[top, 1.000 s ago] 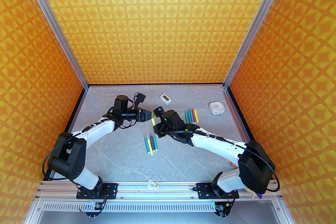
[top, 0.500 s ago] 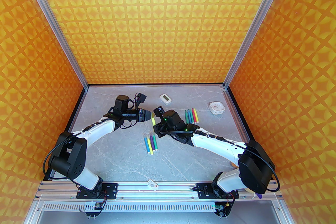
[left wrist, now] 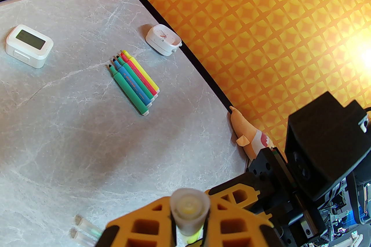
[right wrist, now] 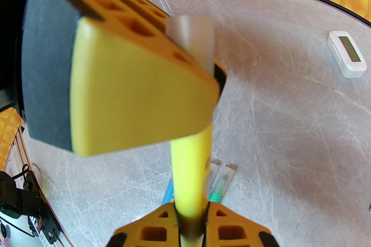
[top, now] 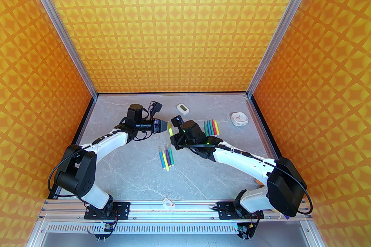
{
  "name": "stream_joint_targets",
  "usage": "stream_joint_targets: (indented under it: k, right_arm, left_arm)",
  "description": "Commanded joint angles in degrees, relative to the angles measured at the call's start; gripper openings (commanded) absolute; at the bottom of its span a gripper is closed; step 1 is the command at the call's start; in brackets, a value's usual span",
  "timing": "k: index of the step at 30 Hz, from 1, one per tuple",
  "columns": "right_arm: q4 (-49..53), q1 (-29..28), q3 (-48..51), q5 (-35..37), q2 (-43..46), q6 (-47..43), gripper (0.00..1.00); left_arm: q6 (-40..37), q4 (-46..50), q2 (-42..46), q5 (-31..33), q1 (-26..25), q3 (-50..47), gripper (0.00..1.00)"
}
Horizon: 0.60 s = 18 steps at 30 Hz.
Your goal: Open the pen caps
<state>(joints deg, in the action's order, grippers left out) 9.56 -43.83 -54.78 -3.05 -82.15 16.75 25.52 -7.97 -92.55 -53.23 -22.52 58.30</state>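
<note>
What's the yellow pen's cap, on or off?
Seemingly on: yellow shows inside the cap in the left gripper, in line with the pen; the join is hidden.

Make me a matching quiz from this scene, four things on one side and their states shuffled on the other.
1. left hand
2. right hand
3. far pens, beside the alarm clock
4. near pens

A. caps on
B. shut on the yellow pen, at its barrel
C. tips bare
D. shut on the pale cap

Pairs: 1-D, 2-B, 3-C, 4-A
</note>
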Motion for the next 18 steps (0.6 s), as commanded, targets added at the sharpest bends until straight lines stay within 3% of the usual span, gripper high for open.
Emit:
stream_joint_targets:
  k: [1,4,7,12,18]
  right_arm:
    - [-2.6,0.4,0.5,1.7,1.1,-0.4,0.27]
    - [-4.8,0.5,1.2,1.8,0.7,-0.6,0.42]
    - [-6.9,0.6,1.2,1.4,-0.3,-0.7,0.46]
    - [-8.9,0.9,0.4,-0.1,-3.0,-0.8,0.45]
    - [-11.0,1.5,1.0,-1.8,-4.4,-0.3,0.33]
  left_arm:
    - [0.8,-0.6,-1.1,-1.5,-0.4,1.5,0.06]
    - [1.5,-1.0,-1.1,-1.4,-0.4,1.5,0.02]
    - [2.5,-1.7,-0.9,-1.4,-0.4,1.5,0.0]
    - [3.3,-2.1,0.2,-1.5,-0.4,1.4,0.0]
    - [4.4,-3.4,1.3,-1.5,-0.4,1.0,0.0]
